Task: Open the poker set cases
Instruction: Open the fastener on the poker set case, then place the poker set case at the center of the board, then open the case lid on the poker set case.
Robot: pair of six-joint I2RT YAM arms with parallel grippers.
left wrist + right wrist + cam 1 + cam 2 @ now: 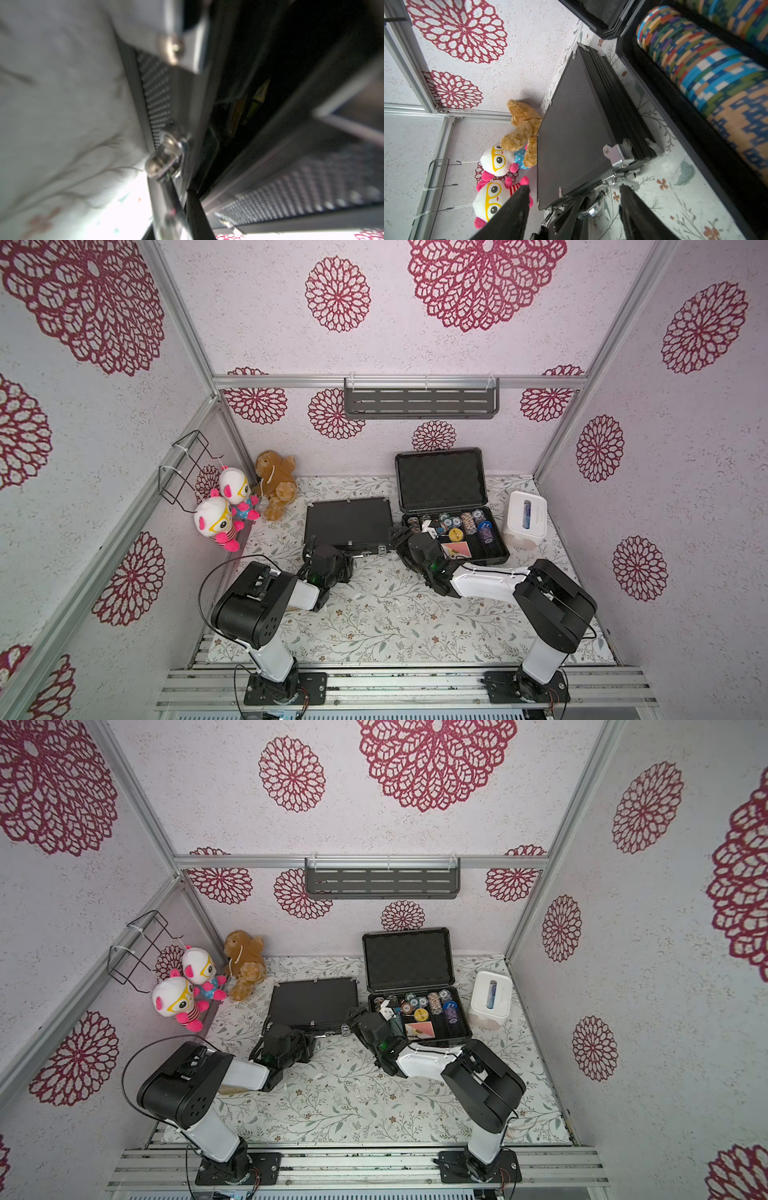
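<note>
One open, slim one to go

The thick black case (pixel 440 481) sat lid-up by the counter's (pixel 374 614) back right corner. The slim black case (pixel 349 520) lay mid-counter, front seam barely cracked. The left claw (pixel 311 542) was pinched shut at that front edge, and the right claw (pixel 574 188) gaped wide beside it. Risk was the shut claw slipping so the lid dropped, or the case skidding.

White textured walls (pixel 386 352) printed with crimson rosettes enclose the counter (pixel 395 622), covered in a leafy floral print. Well beyond the right claw (pixel 572 190), a grey slotted shelf (pixel 421 403) hangs on the back wall; a black wire rack (pixel 188 466) hangs left of the left claw (pixel 311 546).
</note>
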